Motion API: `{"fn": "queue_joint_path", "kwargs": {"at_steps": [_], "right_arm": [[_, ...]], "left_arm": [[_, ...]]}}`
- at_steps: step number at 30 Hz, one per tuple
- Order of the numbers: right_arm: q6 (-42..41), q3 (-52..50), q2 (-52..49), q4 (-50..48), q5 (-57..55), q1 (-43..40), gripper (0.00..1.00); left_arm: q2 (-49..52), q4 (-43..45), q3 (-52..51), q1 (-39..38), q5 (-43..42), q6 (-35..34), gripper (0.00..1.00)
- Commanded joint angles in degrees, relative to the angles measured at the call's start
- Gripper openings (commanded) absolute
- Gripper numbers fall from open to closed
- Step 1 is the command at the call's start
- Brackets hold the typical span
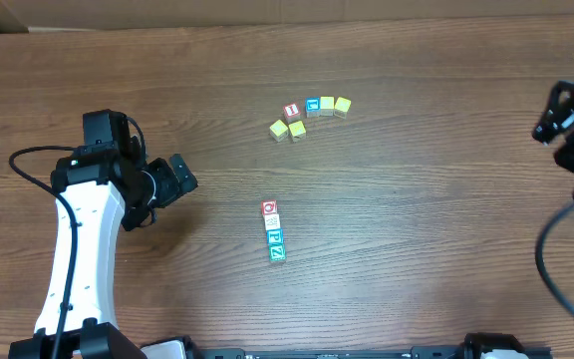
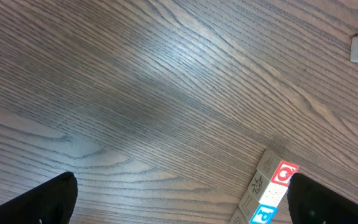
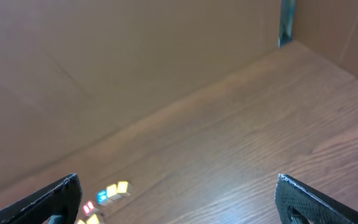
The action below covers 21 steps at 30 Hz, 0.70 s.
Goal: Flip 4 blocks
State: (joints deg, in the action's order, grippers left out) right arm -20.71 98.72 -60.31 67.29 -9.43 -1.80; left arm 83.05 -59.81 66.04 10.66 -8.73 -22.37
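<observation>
Four small wooden letter cubes lie in a short touching column near the middle of the brown wood-grain table (image 1: 417,249). The red-faced O cube (image 1: 269,207) is farthest from the robot, followed by a whitish cube (image 1: 271,220), a blue P cube (image 1: 275,236) and a green Z cube (image 1: 277,253). The left gripper (image 1: 182,175) hovers to their left, well apart, its fingers (image 2: 42,202) spread wide and holding nothing. The right gripper (image 3: 178,186) hangs near the table's right edge, fingers equally spread and empty. Several yellow cubes (image 1: 327,105) and a red 1 cube (image 1: 292,112) sit clustered farther back.
</observation>
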Motion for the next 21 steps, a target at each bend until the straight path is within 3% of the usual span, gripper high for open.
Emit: {"fn": "queue_joint_path", "kwargs": {"at_steps": [1,12,21], "right_arm": [[0.7,1.0,4.5,0.2,-0.7,-0.2,1.00],[1.1,-2.7,18.3,-0.4,-2.5,-0.2,1.00],[1.5,-19.2,36.8,-11.6,-2.1,-0.6,1.00]], "left_arm": [[0.2,0.1,-0.3,0.2,0.2,0.1,1.00],[0.2,0.1,-0.3,0.2,0.2,0.1,1.00],[0.2,0.1,-0.3,0.2,0.2,0.1,1.00]]}}
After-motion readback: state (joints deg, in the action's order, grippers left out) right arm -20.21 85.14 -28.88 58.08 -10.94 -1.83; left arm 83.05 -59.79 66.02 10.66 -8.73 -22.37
